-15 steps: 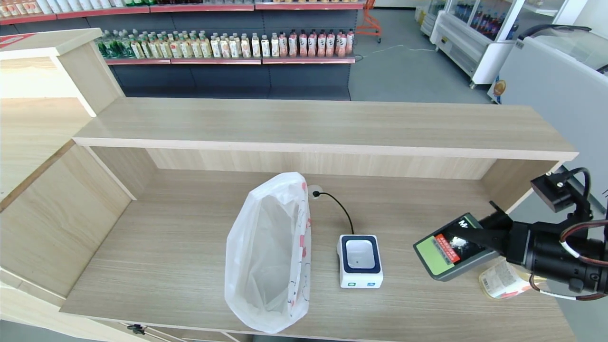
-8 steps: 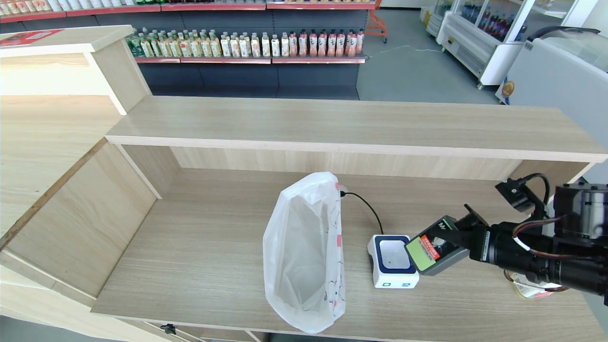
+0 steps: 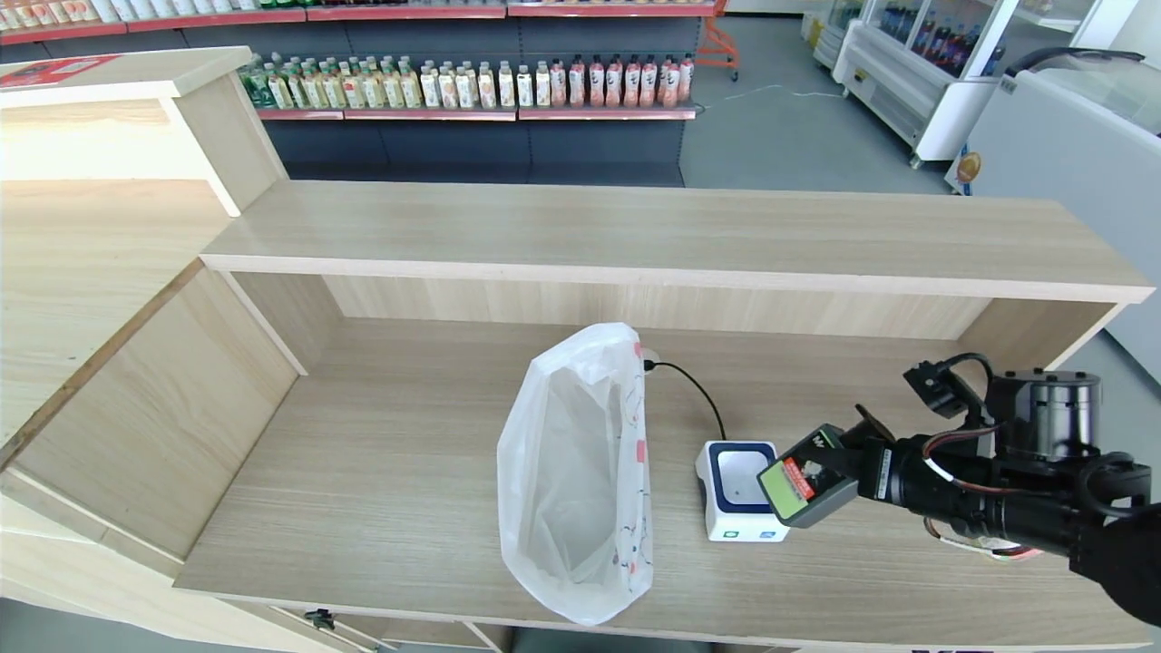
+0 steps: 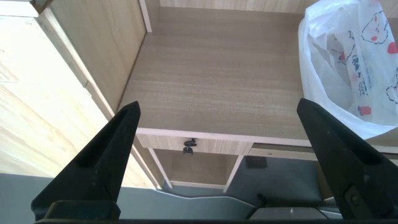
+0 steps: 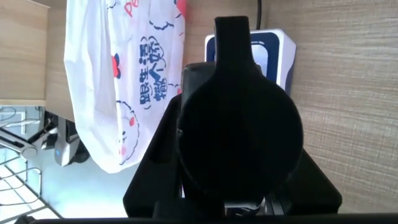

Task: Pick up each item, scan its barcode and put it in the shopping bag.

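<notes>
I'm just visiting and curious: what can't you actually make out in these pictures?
- Barcode on the green-labelled box in the right hand: head view, too small to find.
- Labelled item behind the right arm: head view, mostly hidden by the arm.
- Barcode scanner window: right wrist view, blocked by the hand.

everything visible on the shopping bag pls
The bag is thin, translucent white plastic with red and dark cartoon print along one side. It stands upright on the wooden counter near the front edge, with its mouth open upward and its walls creased. No item can be made out inside. The scanner sits to its right, with a gap between them. No gripper touches the bag.
</notes>
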